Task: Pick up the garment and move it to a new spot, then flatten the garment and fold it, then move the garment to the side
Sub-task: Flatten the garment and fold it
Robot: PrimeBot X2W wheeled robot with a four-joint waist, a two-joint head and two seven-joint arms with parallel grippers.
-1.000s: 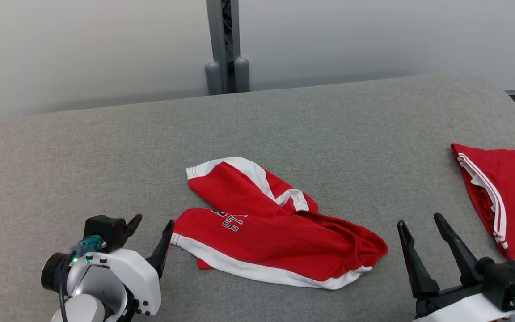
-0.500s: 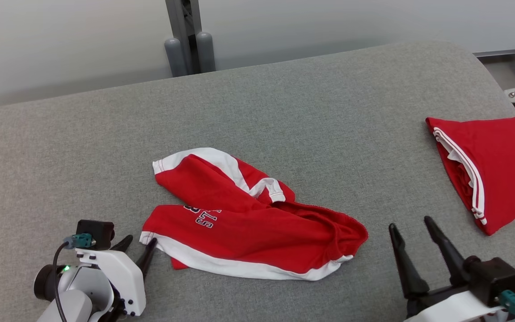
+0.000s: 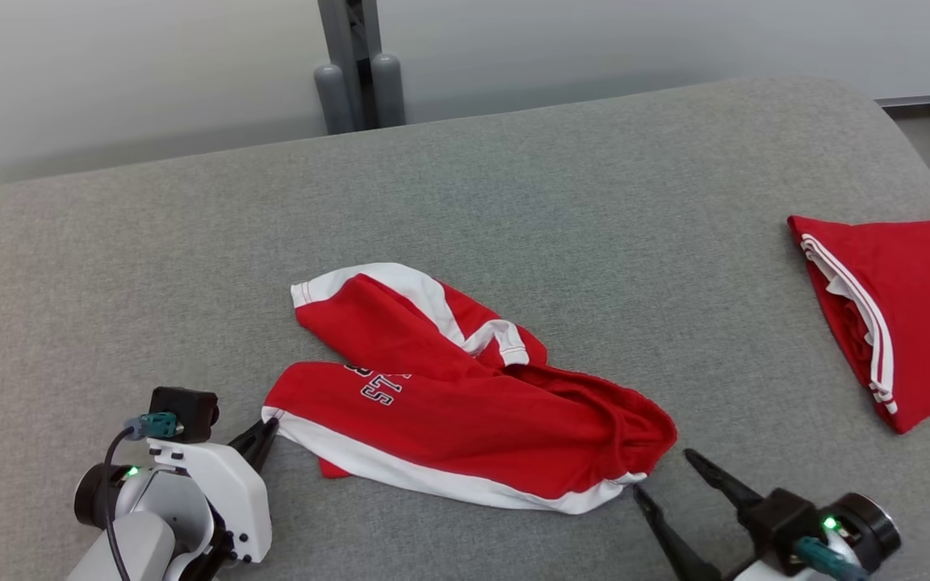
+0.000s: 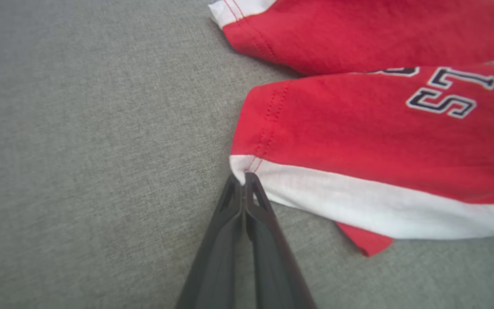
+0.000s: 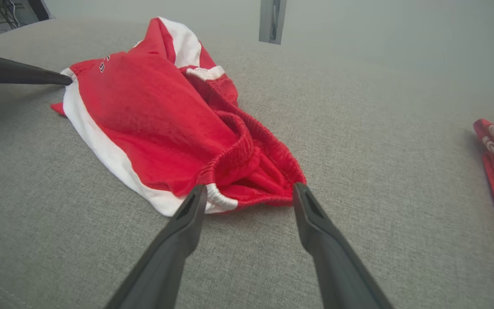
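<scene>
The shorts (image 3: 465, 420) lie crumpled mid-table (image 3: 513, 202). The left gripper (image 4: 243, 178) is pinched tight on just the white hem corner (image 4: 240, 165) — such a thin bite could slip free on lifting. The right gripper (image 5: 249, 188) stands spread at the waistband (image 5: 238, 159), holding nothing

Head camera: mounted high, facing forward and down over the grey table (image 3: 562, 186), wide field. Left wrist camera: close to the surface, sighting along the left claw (image 4: 242, 179) at the garment (image 4: 358, 128) hem corner. Right wrist camera: low, sighting along the right claw (image 5: 250, 189) at its opposite end. All views share the garment.
</scene>
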